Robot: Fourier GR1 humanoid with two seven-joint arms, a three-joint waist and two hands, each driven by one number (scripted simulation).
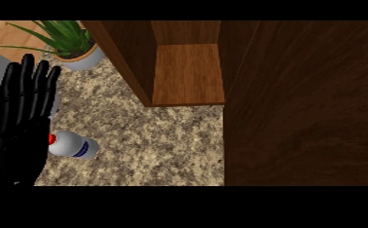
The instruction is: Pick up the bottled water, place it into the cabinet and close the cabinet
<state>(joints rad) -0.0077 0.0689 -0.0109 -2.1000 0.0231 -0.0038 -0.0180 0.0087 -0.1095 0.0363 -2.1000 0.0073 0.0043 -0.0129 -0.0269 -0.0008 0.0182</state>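
Observation:
The water bottle (75,145) stands upright on the speckled counter (158,144) at the lower left. It is white with a blue label and a red cap that points up. My left hand (24,120) stands at the left edge with fingers straight and pointing up, open; its palm edge is right beside the bottle's cap. The wooden cabinet (188,73) stands open at the top middle, its inner shelf bare. Its open door (298,105) fills the right side of the view. My right hand does not show.
A potted green plant (72,44) in a grey pot stands at the upper left, next to the cabinet's left wall. Speckled counter stretches between the bottle and the cabinet front.

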